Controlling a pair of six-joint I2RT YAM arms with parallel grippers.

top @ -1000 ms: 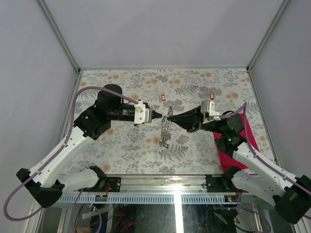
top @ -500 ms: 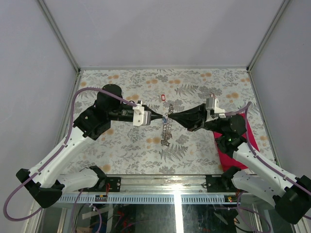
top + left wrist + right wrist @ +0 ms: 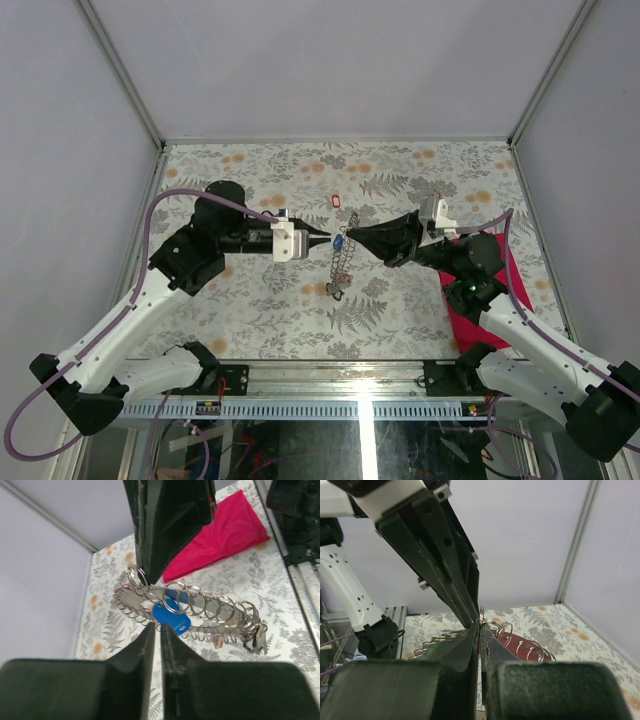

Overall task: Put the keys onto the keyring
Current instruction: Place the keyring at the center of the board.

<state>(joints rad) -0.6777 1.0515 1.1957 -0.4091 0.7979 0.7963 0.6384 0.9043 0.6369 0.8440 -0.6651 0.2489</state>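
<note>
Fingers (image 3: 142,655) of the left end effector (image 3: 159,630) are parted by a thin slit, with the lower-left edge of the blue key (image 3: 171,620) free just beyond their tips. A loop of the keyring (image 3: 210,607) crosses the key's upper end; whether the key is threaded on it I cannot tell. In the left wrist view the keyring's wire coils stretch away to the right.

The right end effector (image 3: 144,579) reaches into that view from the top, clenched on a loop at the keyring's near end — its dark fingers meet with no gap showing. In the right wrist view the two sets of tips nearly touch, with a single loop standing up between them.

From overhead, both end effectors meet tip to tip above the middle of the desk (image 3: 260,300). The keyring hangs from the right one and droops toward the near edge — whether its lower end rests on the desk I cannot tell. A red key (image 3: 336,200) lies alone on the desk beyond the tips, apart from them. A red cloth (image 3: 225,530) lies at the desk's right side, beside the right arm.
</note>
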